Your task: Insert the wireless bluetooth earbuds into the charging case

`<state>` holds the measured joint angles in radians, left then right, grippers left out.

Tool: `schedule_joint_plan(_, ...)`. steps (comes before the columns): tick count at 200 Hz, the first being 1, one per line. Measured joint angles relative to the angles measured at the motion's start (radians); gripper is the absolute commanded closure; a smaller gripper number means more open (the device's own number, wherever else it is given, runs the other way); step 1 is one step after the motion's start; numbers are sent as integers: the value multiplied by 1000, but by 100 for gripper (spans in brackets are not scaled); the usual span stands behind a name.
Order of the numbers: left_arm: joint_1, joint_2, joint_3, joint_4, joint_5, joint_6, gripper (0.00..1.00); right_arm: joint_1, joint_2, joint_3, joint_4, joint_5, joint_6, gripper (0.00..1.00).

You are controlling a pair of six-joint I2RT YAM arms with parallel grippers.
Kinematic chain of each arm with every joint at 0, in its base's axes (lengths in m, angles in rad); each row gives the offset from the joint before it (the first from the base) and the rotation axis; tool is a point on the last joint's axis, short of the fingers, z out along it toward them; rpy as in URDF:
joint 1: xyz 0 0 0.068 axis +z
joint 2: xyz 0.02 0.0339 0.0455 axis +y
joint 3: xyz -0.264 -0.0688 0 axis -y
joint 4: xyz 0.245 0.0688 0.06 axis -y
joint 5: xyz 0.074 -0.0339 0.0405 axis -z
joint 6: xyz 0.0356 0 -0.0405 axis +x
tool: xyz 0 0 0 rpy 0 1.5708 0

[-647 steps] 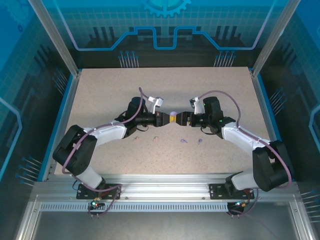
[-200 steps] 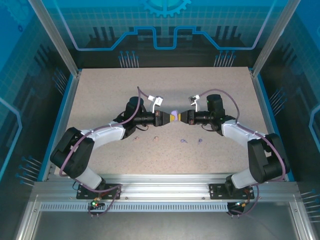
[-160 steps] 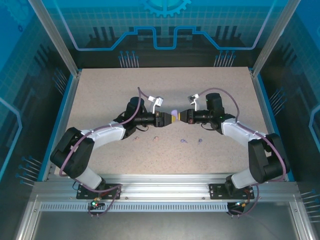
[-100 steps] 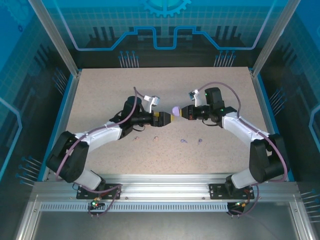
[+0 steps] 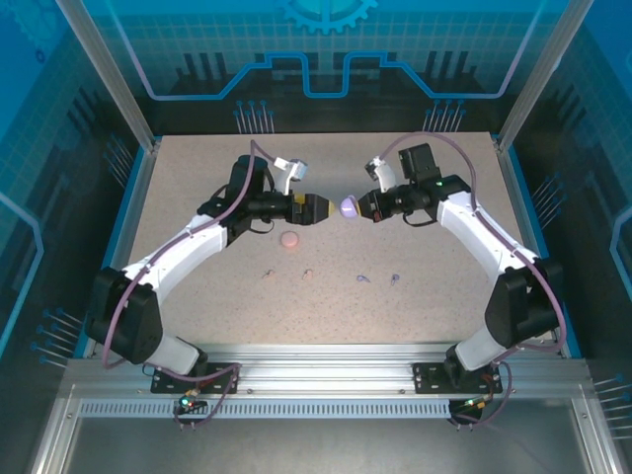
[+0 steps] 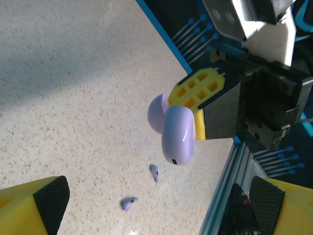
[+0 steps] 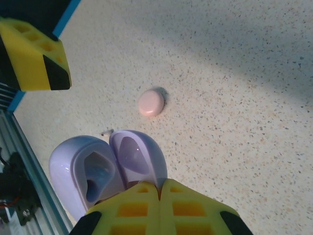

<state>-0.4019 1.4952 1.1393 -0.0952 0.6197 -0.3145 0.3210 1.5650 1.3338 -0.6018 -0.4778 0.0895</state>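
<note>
- Right hand [image 5: 359, 207]: clamped on the purple charging case [image 5: 348, 207], which it holds clear above the surface [image 5: 444, 286] with the lid hinged apart.
- Left hand [image 5: 318, 208]: jaws spread wide, holding nothing, facing the purple case from just beside it.
- Pink charging case [image 5: 288, 240]: lies on the surface below the left hand.
- Two pink earbuds [image 5: 268, 275] and two purple earbuds [image 5: 362, 277]: loose in a row on the surface, nearer the arm bases, apart from both cases.
</note>
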Motion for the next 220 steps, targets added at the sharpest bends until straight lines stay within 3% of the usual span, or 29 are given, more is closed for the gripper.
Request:
schedule_joint_plan(56, 0, 201, 216, -261, 213, 102, 1, 21, 2, 16, -98, 67, -84, 100)
schedule_joint_plan(90, 0, 248, 264, -391, 288, 192, 1, 40, 2, 16, -97, 105, -87, 100)
schedule_joint_plan(171, 0, 287, 316, -563, 309, 379, 13, 148, 49, 71, -95, 154, -123, 100)
schedule_joint_plan(220, 0, 290, 319, -599, 309, 444, 32, 191, 63, 82, -118, 179, -153, 100)
